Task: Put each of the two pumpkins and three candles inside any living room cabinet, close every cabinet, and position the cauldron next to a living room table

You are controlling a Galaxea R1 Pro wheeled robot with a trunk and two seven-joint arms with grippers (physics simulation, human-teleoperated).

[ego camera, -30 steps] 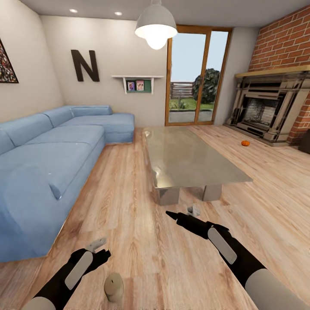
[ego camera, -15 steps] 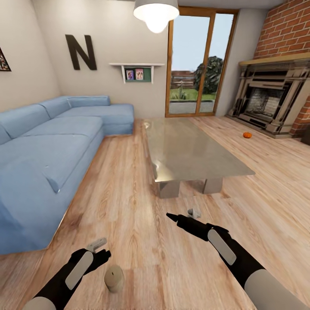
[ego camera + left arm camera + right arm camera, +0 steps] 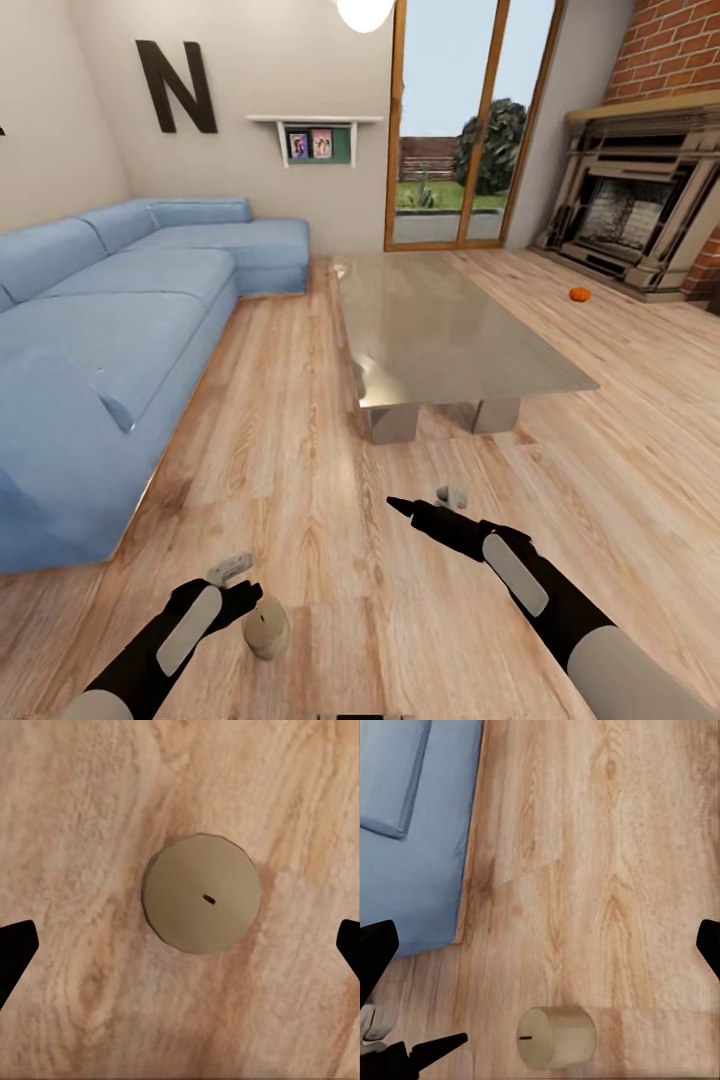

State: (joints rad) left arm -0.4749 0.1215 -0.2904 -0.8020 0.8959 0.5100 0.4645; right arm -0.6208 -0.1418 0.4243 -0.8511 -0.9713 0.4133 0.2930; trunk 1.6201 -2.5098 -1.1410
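Observation:
One beige candle (image 3: 265,630) stands upright on the wood floor close in front of me. My left gripper (image 3: 238,582) hovers right above it, open, and the left wrist view looks straight down on the candle's top (image 3: 202,894) with the wick between the wide-apart fingertips (image 3: 15,954). My right gripper (image 3: 425,500) is open and empty, held over the floor short of the table (image 3: 450,340); its camera sees the same candle (image 3: 556,1036) from the side. One orange pumpkin (image 3: 580,294) lies on the floor near the fireplace. The cabinet and the cauldron are out of view.
A long blue sofa (image 3: 110,340) runs along the left. The stone fireplace (image 3: 640,220) stands against the brick wall at the right, and a glass door (image 3: 460,130) is at the back. Open wood floor lies between the sofa and the table.
The camera has tilted down, so the room sits higher in the picture. My left gripper has closed in over the candle. The right arm holds its pose.

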